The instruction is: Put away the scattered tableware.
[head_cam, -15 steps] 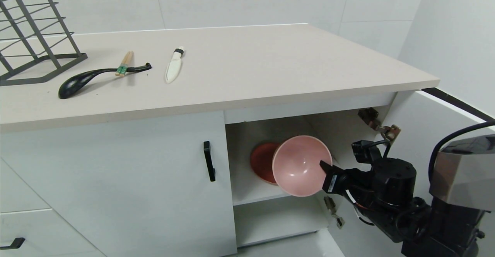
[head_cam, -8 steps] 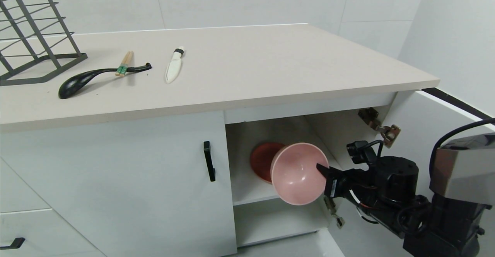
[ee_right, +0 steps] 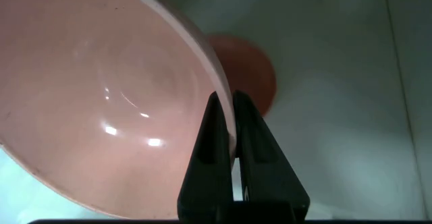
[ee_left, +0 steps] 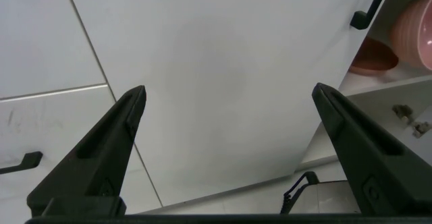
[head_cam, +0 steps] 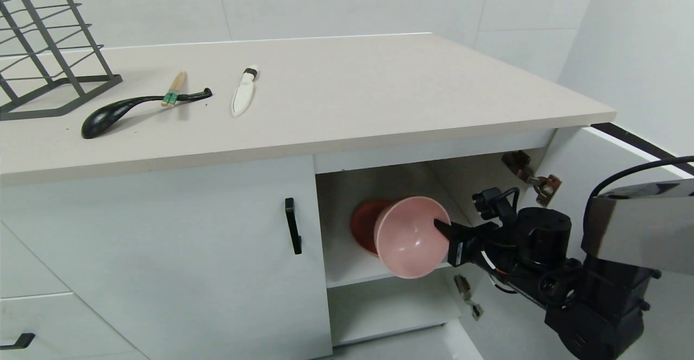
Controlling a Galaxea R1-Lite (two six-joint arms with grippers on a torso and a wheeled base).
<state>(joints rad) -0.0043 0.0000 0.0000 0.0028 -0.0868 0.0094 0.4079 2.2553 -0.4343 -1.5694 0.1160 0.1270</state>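
Pink bowl (head_cam: 409, 238), tipped on edge at lower centre-right of the head view, sits inside the open cabinet just in front of a red bowl (head_cam: 364, 224) on the shelf (head_cam: 347, 276). The right gripper (head_cam: 440, 229) grips only its rim. So thin a hold could slip, or the bowls could knock together.

From the left wrist, the left gripper (ee_left: 229, 92) has its fingers spread wide with nothing between them.

From the right wrist, fingers pinch the rim at mid-frame.

No writing is legible.
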